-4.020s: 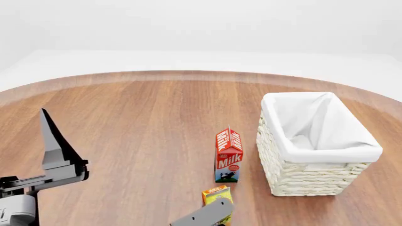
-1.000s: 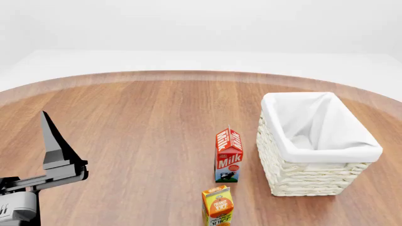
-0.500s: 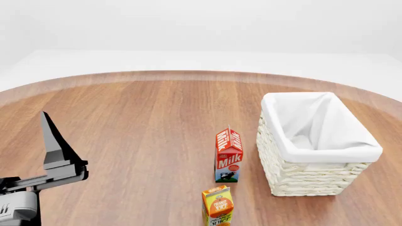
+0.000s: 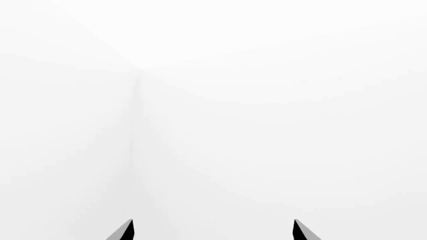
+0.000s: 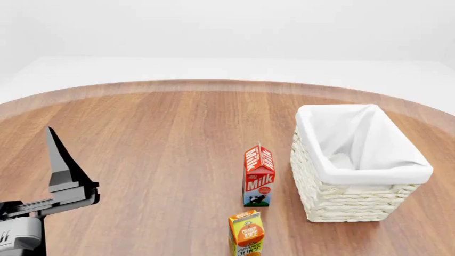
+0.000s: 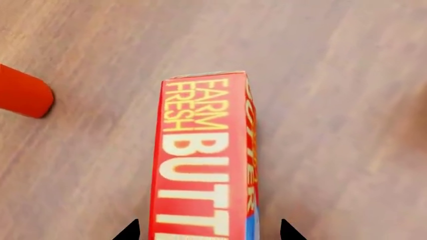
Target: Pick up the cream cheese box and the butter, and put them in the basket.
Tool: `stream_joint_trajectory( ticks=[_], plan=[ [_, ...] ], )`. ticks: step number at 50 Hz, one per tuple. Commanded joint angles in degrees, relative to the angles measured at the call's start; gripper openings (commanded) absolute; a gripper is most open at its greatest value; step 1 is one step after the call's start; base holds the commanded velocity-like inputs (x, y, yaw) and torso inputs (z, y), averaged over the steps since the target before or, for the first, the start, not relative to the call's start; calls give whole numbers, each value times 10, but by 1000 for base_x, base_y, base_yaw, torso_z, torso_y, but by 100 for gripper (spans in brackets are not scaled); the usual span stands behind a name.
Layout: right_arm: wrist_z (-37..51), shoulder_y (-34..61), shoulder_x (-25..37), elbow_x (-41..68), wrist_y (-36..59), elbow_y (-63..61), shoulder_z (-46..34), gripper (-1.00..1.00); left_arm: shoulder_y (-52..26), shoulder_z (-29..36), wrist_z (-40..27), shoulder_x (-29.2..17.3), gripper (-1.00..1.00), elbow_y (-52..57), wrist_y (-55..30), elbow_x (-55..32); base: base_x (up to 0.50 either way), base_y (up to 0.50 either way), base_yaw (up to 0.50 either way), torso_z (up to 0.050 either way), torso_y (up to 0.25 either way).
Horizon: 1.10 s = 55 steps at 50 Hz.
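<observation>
The butter [image 6: 200, 150], a red box with yellow lettering, lies on the wooden table in the right wrist view. My right gripper [image 6: 208, 232] is open, one fingertip on each side of the box's near end with a gap on both sides. The right gripper is out of the head view. The cream-white woven basket [image 5: 341, 205] with its white lining stands at the right of the table. My left gripper [image 5: 61, 170] is raised at the lower left; in its wrist view its fingertips [image 4: 125, 231] are wide apart against blank white, holding nothing. The cream cheese box is out of view.
A red milk carton [image 5: 259, 176] stands just left of the basket, and an orange juice carton [image 5: 246, 233] stands nearer to me. The end of a red ketchup bottle [image 6: 23, 96] lies on the table beside the butter. The wooden table [image 5: 163, 133] has a rounded far edge.
Four seconds ago a grey part of my right arm showed at the bottom of the head view by the orange juice carton; it has since left that view. The left gripper has barely moved.
</observation>
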Motion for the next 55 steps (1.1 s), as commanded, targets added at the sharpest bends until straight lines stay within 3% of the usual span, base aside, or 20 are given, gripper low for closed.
stream_joint_trajectory(
  ticks=[1, 38, 39, 55],
  plan=[
    [-11, 1, -5, -3, 7, 13, -12, 100, 1, 0, -1, 0, 100, -2, 2, -1, 0, 0, 0, 0, 0],
    [-56, 4, -11, -31, 10, 63, -33, 100, -1, 1, -1, 0, 100, -14, 11, -3, 0, 0, 0, 0, 0],
    [-59, 6, -11, -34, 11, 62, -36, -100, -1, 1, -1, 0, 100, -14, 11, -3, 0, 0, 0, 0, 0],
    [-65, 15, -12, -66, 14, 49, -51, -100, 0, 2, -2, -2, 100, -12, 10, -4, 1, 1, 1, 0, 0]
  ],
)
